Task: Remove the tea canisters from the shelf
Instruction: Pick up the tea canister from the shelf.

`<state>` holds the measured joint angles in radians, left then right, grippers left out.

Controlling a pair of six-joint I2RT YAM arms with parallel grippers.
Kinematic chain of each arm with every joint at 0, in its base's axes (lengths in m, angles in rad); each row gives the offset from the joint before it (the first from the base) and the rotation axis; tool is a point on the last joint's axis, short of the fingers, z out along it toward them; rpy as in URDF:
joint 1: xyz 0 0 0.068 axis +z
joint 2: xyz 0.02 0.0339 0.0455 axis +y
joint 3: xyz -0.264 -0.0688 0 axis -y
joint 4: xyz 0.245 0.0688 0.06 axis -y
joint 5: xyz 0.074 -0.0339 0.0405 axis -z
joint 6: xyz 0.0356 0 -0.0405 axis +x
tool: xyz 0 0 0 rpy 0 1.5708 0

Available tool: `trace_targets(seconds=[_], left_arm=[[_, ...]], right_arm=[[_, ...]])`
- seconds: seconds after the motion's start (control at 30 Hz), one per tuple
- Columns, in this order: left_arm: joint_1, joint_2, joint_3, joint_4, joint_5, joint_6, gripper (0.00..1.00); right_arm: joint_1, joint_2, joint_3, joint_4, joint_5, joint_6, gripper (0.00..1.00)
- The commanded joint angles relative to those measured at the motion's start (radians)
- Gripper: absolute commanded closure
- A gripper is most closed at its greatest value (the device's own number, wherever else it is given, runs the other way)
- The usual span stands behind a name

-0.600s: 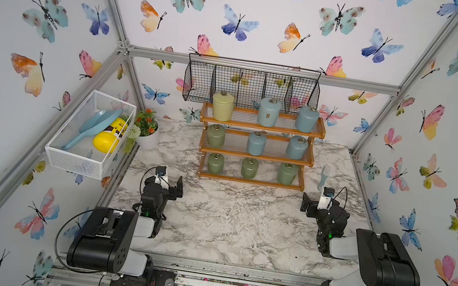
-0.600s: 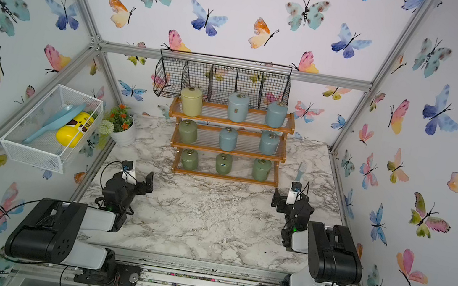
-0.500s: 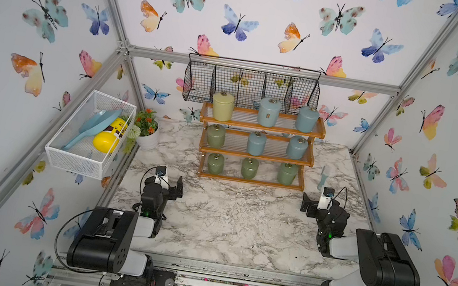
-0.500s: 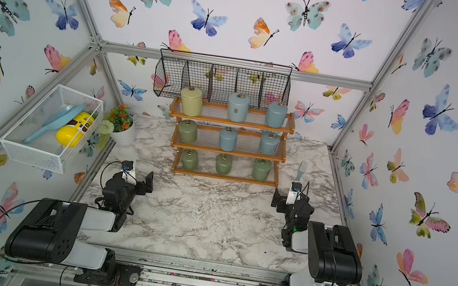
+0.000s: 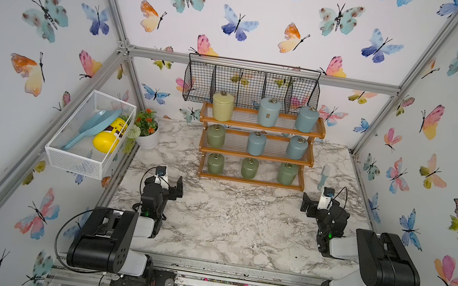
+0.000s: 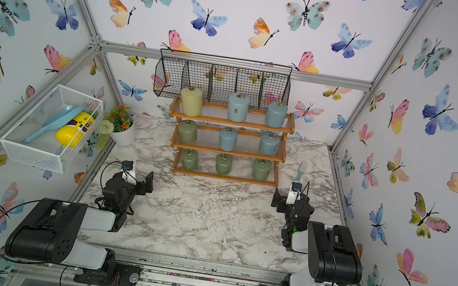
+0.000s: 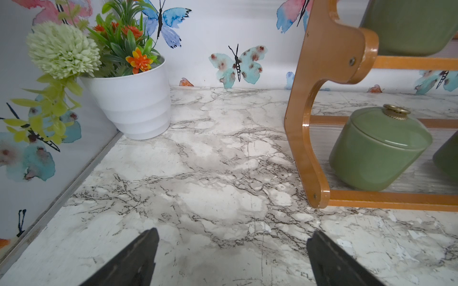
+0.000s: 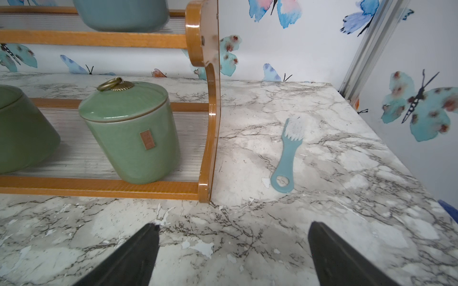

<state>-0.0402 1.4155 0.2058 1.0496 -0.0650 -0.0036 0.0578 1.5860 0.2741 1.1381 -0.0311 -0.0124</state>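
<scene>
The orange-brown shelf (image 5: 251, 181) stands at the back of the marble table in both top views. Three tea canisters sit on each tier: a pale yellow one (image 5: 222, 107) and two pale blue on top, a green one (image 5: 216, 136) and two blue in the middle, three green (image 5: 249, 168) below. My left gripper (image 5: 169, 183) rests open in front of the shelf's left end, with the nearest green canister (image 7: 379, 151) ahead in its wrist view. At the right end, my right gripper (image 5: 319, 204) is open too, facing another green canister (image 8: 133, 133). Both grippers (image 7: 234, 231) (image 8: 234, 224) are empty.
A black wire basket (image 5: 251, 85) hangs on the back wall above the shelf. A white mesh basket (image 5: 89, 134) on the left wall holds a blue scoop and a yellow bottle. A white flower pot (image 5: 148, 134) stands back left. A blue brush (image 8: 288, 153) lies right of the shelf.
</scene>
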Motion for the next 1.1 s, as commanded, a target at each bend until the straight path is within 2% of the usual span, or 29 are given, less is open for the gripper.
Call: trace_targets(seconds=[0.0, 0.27, 0.37, 0.43, 0.47, 0.57, 0.67, 0.77, 0.87, 1.07], left_arm=[[0.000, -0.006, 0.012, 0.012, 0.002, -0.002, 0.02], [0.001, -0.008, 0.009, 0.015, 0.003, 0.000, 0.02], [0.000, -0.059, 0.008, 0.000, 0.006, 0.008, 0.02], [-0.002, -0.140, 0.070, -0.198, -0.001, -0.016, 0.01], [-0.001, -0.184, 0.130, -0.366, 0.003, -0.041, 0.02], [-0.018, -0.261, 0.209, -0.593, 0.065, -0.055, 0.02], [-0.073, -0.347, 0.208, -0.666, 0.097, -0.055, 0.02], [-0.130, -0.430, 0.186, -0.706, 0.091, -0.067, 0.02], [-0.173, -0.496, 0.177, -0.751, 0.087, -0.088, 0.02], [-0.221, -0.547, 0.190, -0.825, 0.078, -0.145, 0.02]], right_arm=[[-0.004, -0.004, 0.009, 0.014, 0.011, 0.001, 0.00], [-0.004, -0.009, 0.000, 0.022, 0.014, 0.003, 0.00], [-0.003, -0.040, -0.014, 0.047, 0.040, 0.010, 0.00], [-0.003, -0.105, 0.014, -0.070, 0.061, 0.023, 0.00], [-0.003, -0.152, 0.048, -0.181, 0.059, 0.028, 0.00], [-0.003, -0.276, 0.151, -0.455, 0.004, 0.028, 0.00], [-0.003, -0.353, 0.271, -0.669, 0.010, 0.057, 0.00], [-0.003, -0.364, 0.440, -0.893, -0.056, 0.027, 0.00], [-0.003, -0.340, 0.586, -1.016, -0.149, 0.010, 0.00], [-0.003, -0.280, 0.833, -1.137, -0.240, 0.045, 0.00]])
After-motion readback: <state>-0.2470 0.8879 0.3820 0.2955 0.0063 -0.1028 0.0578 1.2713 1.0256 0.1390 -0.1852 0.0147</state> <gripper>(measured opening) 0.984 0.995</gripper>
